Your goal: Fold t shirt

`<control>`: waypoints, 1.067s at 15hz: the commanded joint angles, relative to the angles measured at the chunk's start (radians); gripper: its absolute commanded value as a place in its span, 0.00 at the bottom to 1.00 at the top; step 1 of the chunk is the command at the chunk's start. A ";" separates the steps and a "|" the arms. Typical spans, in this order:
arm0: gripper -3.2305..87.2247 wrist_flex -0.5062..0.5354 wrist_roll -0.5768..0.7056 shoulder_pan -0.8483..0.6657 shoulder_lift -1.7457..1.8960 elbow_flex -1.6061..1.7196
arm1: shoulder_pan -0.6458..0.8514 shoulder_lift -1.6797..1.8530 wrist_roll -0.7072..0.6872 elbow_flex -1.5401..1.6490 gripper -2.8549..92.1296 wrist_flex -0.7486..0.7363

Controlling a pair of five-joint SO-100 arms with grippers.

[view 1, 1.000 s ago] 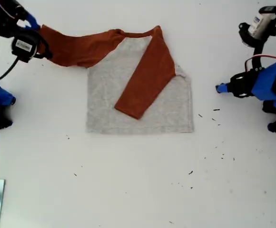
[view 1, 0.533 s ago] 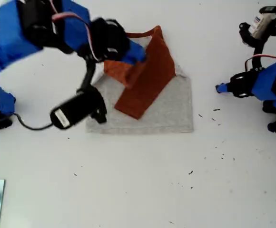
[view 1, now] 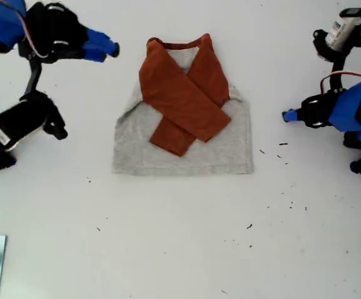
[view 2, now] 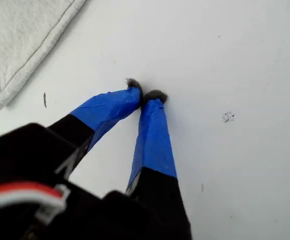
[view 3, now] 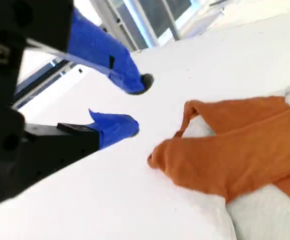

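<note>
Item: t shirt (view 1: 183,118), small raglan cut, soft knit; body of light heather-grey jersey (view 1: 131,149) with a stitched, straight hem, long sleeves and collar (view 1: 177,43) in rust-orange. It lies flat on the counter (view 1: 180,237), at the middle of its far half, collar toward the far edge and hem toward the near edge. Both sleeves are folded in over the chest and cross as an X, the sleeve (view 1: 168,87) from the exterior view's left lying on top of the other sleeve (view 1: 211,78); the grey shows beside and below the crossing. No print is visible on the upward face. Counter: smooth matt white, with scattered dark specks (view 1: 282,144) toward the exterior view's right. My second gripper (view 1: 106,48) (view 3: 134,106), black with blue-taped fingers, sits off the far corner of the shirt on the exterior view's left, its jaws parted and empty, close to the collar but apart from it. My first gripper (view 1: 286,115) (view 2: 145,95), same make, rests near the counter's edge on the exterior view's right, its blue tips pressed together on nothing, the grey hem corner (view 2: 5,95) nearby. Change: a second ago the upper sleeve was stretched out toward the exterior view's left in my second gripper; it has since been laid across and released, and the gripper has drawn back. My first gripper has not moved.
</note>
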 commanded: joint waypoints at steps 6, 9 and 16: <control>0.03 -0.144 -0.311 0.075 0.954 1.146 | -0.018 -0.037 0.048 -0.031 0.07 0.028; 0.03 -0.084 -0.367 0.213 0.637 0.778 | -0.109 -0.382 0.120 -0.505 0.07 0.190; 0.33 0.155 -0.301 0.486 -0.245 -0.066 | -0.364 -0.974 0.333 -1.227 0.38 0.451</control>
